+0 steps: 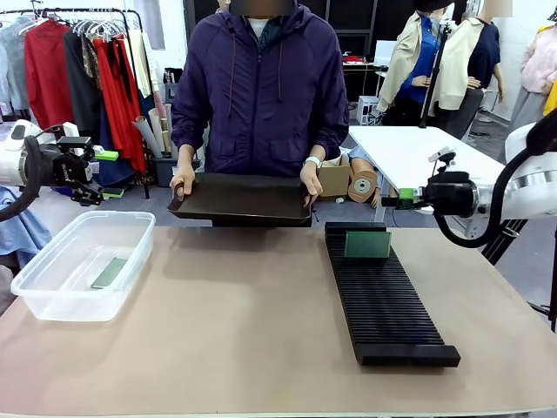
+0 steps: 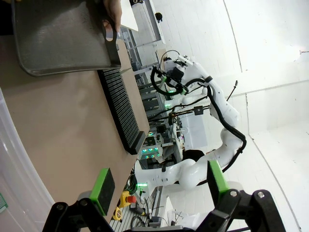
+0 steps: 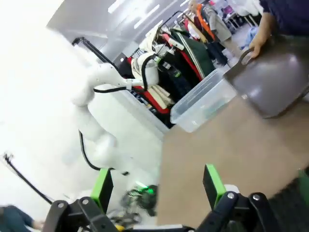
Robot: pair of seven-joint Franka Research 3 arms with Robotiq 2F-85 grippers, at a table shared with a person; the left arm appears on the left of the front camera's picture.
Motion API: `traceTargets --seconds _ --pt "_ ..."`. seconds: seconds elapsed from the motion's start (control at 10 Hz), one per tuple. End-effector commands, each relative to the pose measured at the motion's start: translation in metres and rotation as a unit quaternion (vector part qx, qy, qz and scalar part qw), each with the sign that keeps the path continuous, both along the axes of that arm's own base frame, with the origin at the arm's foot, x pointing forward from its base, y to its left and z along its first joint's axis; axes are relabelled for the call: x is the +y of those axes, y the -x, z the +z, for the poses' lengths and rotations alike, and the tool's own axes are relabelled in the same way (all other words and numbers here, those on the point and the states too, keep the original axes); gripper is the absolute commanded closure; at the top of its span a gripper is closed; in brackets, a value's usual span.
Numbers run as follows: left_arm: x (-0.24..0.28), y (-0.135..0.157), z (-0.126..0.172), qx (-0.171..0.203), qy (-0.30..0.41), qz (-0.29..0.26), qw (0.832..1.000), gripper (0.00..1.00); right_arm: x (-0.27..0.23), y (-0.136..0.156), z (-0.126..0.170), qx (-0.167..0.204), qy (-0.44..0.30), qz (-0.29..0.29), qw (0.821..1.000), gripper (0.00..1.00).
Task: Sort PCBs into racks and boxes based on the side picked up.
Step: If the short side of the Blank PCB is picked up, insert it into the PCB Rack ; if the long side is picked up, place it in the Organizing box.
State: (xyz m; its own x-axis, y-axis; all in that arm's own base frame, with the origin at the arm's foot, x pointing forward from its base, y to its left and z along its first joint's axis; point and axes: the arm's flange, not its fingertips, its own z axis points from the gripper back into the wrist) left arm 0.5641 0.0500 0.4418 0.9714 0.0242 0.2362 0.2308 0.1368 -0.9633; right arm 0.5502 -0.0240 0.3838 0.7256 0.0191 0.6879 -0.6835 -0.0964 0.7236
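Note:
One green PCB (image 1: 110, 273) lies flat inside the clear box (image 1: 35, 287) at the table's left. Another PCB (image 1: 367, 245) stands in a slot at the far end of the long black rack (image 1: 387, 305) on the right. My left gripper (image 1: 109, 174) hovers open above the table's left edge, beyond the box, holding nothing. My right gripper (image 1: 392, 198) hangs open past the rack's far end, also with nothing in it. The left wrist view shows its own green pads (image 2: 103, 190) spread wide, with the rack (image 2: 118, 108) ahead. In the right wrist view the box (image 3: 203, 104) lies ahead.
A person at the far side holds a shallow black tray (image 1: 244, 198) in both hands at the table's far edge. The tray (image 2: 63, 38) is also in the left wrist view and the tray (image 3: 275, 82) in the right wrist view. A clothes rail (image 1: 87, 61) stands behind, left.

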Motion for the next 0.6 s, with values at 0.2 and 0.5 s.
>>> traceTargets --seconds 0.2,0.5 --pt "0.001 0.0 0.002 -0.002 -0.001 0.001 1.0 0.0 0.016 0.037 0.042 0.167 0.006 -0.017 0.986 0.0" --pt "0.001 0.0 0.002 -0.002 -0.001 0.001 1.0 0.0 0.016 0.054 0.053 0.241 0.034 -0.021 0.97 0.0"
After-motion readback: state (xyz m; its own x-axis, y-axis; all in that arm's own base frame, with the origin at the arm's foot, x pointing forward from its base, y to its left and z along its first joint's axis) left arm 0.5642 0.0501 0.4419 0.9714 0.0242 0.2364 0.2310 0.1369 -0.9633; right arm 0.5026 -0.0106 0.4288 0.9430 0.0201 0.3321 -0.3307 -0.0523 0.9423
